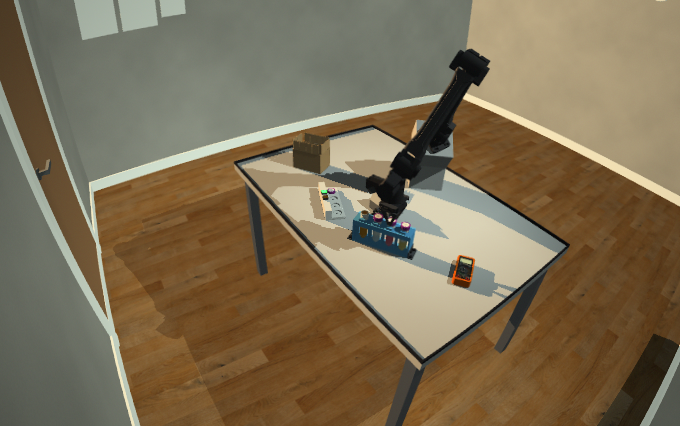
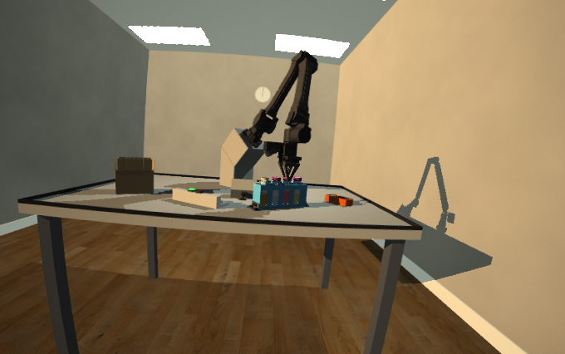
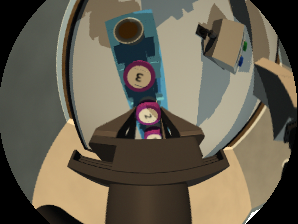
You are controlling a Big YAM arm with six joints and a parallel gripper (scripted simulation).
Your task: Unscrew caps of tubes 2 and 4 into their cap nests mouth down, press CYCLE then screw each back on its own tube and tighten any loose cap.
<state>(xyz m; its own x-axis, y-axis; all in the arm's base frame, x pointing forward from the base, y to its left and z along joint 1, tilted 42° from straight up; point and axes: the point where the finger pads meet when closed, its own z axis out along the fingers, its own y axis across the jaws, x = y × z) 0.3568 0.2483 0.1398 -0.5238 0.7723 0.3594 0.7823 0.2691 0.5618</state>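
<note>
While the arm stands bent over the blue tube rack (image 1: 381, 239), the jaws point straight down and pinch a magenta cap (image 3: 147, 115) that sits on its tube in the row.

- Wrist view: just beyond the jaws along the rack is a capped tube (image 3: 139, 78). Beyond that is an open tube (image 3: 128, 30), its mouth dark. Another magenta cap (image 3: 153, 136) peeks out on the near side, partly hidden by the jaws.
- Grey cap tray (image 1: 337, 209): well apart from the jaws, past the open end of the rack. A small green light (image 1: 323, 191) shows at its far end.
- Key housing (image 3: 226, 38): off to the side of the jaws on the surface (image 1: 451, 306).
- Orange meter (image 1: 462, 270): well apart, on the opposite side of the rack.
</note>
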